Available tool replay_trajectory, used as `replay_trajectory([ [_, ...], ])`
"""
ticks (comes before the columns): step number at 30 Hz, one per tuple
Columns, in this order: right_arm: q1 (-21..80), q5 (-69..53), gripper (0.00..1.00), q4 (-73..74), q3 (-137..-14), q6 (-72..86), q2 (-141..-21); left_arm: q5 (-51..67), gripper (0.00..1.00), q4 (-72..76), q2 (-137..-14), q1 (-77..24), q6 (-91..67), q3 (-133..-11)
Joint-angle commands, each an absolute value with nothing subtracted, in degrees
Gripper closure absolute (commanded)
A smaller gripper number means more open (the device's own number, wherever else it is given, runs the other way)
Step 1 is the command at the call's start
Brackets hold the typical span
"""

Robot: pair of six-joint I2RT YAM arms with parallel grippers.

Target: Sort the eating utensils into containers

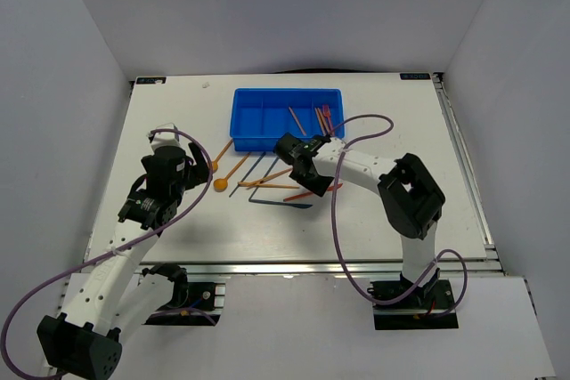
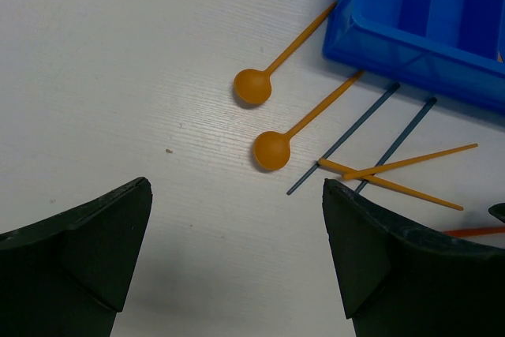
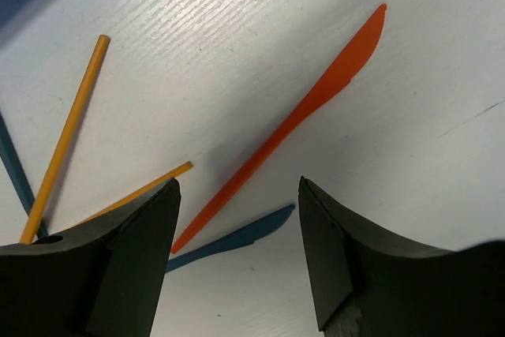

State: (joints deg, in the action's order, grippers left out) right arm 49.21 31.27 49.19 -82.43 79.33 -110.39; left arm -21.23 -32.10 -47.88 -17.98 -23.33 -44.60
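Observation:
The bright blue tray stands at the table's far middle, with a few utensils in its right compartments. Its corner also shows in the left wrist view. Two orange spoons, two dark blue sticks and crossed orange sticks lie in front of it. A red knife and a dark blue knife lie under my right gripper, which is open and empty just above them. My left gripper is open and empty, to the near left of the spoons.
White walls enclose the table on three sides. The right arm's purple cable loops over the table beside the tray's right end. An orange stick lies left of the red knife.

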Motion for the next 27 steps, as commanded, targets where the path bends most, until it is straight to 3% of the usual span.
replay_trajectory([
  [1,49.22,30.42,0.34,55.18,-85.43,88.23,-112.84,-22.15,0.02,-31.73,-46.76,-18.46,-23.12,-44.47],
  [11,49.83,27.78,0.47,53.09,-85.34,90.70,-115.22,-22.59,0.02,-31.82,-46.58,-18.81,-23.20,-44.56],
  [21,49.83,24.44,0.52,52.03,-85.78,91.93,-119.62,-22.50,0.02,-31.82,-46.67,-18.98,-23.20,-44.56],
  [27,49.83,24.52,0.64,52.82,-83.50,95.44,-118.66,-22.76,0.02,-31.82,-46.41,-19.07,-23.20,-44.56],
])
